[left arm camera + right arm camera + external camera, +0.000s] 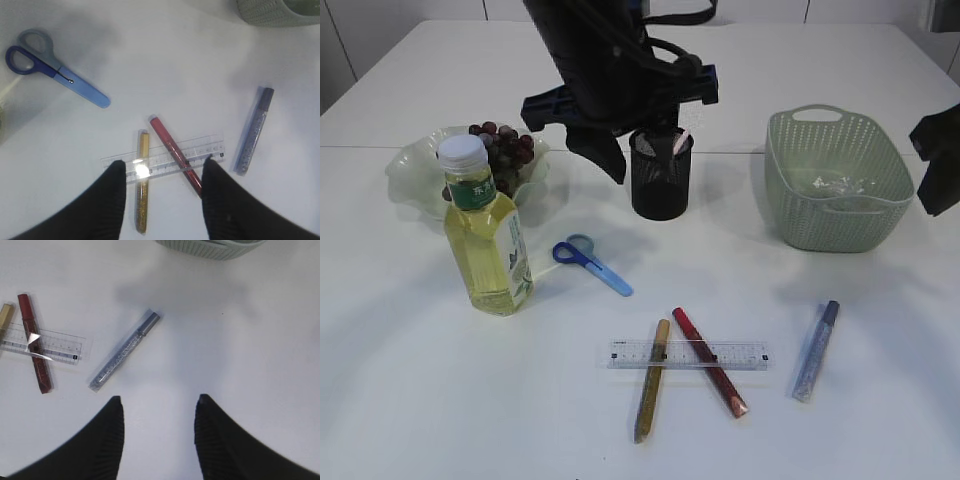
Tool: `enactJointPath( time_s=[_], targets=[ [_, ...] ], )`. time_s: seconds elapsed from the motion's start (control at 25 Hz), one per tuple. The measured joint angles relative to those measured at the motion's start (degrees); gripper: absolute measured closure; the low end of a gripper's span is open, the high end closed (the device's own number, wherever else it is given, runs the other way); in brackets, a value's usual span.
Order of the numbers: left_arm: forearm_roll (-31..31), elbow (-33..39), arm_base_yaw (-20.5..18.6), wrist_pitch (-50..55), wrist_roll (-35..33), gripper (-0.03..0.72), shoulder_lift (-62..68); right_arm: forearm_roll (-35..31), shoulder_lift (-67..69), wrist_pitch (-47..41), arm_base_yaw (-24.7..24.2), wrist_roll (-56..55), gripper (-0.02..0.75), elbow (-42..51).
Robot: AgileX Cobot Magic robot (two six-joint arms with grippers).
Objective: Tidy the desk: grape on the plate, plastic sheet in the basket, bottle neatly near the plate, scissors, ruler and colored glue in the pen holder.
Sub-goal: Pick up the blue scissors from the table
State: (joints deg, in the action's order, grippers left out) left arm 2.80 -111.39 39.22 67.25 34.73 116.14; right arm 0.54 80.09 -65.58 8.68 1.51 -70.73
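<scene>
The left claw (162,167) hangs empty with jaws parted above the ruler (165,159), which lies across the gold glue stick (142,187) and under the red one (175,152). The right claw (157,405) is likewise parted and empty, over bare counter (260,365) near the silver-blue glue stick (125,350). The blue scissors (592,262) lie beside the bottle (487,230). The grape (500,152) sits on the plate (415,165). A pink handle shows in the pen holder (661,180). The plastic sheet (840,185) lies in the basket (790,150).
</scene>
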Motion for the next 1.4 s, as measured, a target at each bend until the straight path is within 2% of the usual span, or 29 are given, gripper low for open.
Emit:
enactJointPath(
  time_s=[0.2, 0.76, 1.16, 1.4],
  targets=[
    [-0.1, -2.58, 0.0, 2.18, 5.44, 0.328, 4.07, -0.13, 0.0, 0.22, 0.0, -0.1, 0.365, 0.0],
    [-0.59, -3.16, -1.49, 1.27, 27.33, 0.333, 8.44, -0.13, 0.0, -0.15, 0.0, -0.09, 0.366, 0.0],
    [-0.23, -3.24, -4.89, 2.75, 28.98, 0.347, 11.31, -0.54, 0.0, -0.95, 0.0, -0.09, 0.367, 0.0],
    [0.61, -5.28, -4.89, 2.77, 34.19, 0.347, 13.26, -0.54, 0.0, -1.22, 0.0, -0.09, 0.368, 0.0]
  ],
)
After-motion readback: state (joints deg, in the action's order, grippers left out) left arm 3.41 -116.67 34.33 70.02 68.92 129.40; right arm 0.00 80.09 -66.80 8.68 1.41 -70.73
